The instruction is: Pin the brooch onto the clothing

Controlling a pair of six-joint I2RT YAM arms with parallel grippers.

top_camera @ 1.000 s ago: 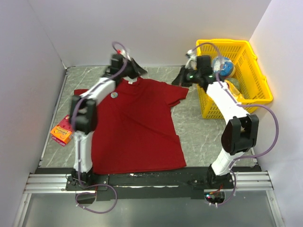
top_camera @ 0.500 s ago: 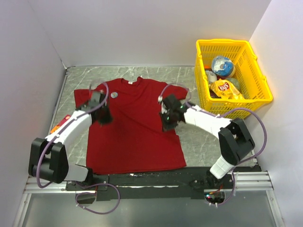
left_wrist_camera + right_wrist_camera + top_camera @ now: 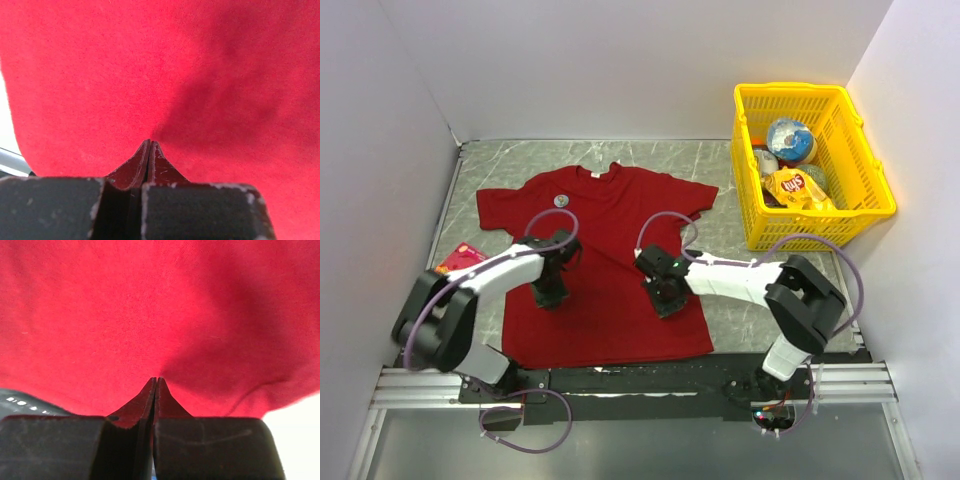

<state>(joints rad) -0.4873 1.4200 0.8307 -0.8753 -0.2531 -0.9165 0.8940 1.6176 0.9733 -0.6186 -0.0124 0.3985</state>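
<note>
The clothing (image 3: 610, 250), a dark-red T-shirt, lies flat on the grey table with its neck at the far side. The brooch (image 3: 561, 200), a tiny whitish disc, sits on the shirt's upper left chest. My left gripper (image 3: 550, 292) points down over the shirt's lower left part, well nearer than the brooch. My right gripper (image 3: 667, 298) hangs over the shirt's lower right part. In the left wrist view the left gripper (image 3: 150, 143) is shut, tips together over red cloth (image 3: 100, 75). The right wrist view shows the right gripper (image 3: 156, 379) shut over red cloth (image 3: 100, 305), with nothing between the fingers.
A yellow basket (image 3: 788, 91) with snack bags and a round blue-white thing stands at the far right. An orange-and-pink flat packet (image 3: 460, 257) lies on the table left of the shirt. White walls close in the table on three sides.
Both arms have drawn back from the shirt's neck and right sleeve to its near part. The left jaws closed fully. The brooch stays on the shirt.
</note>
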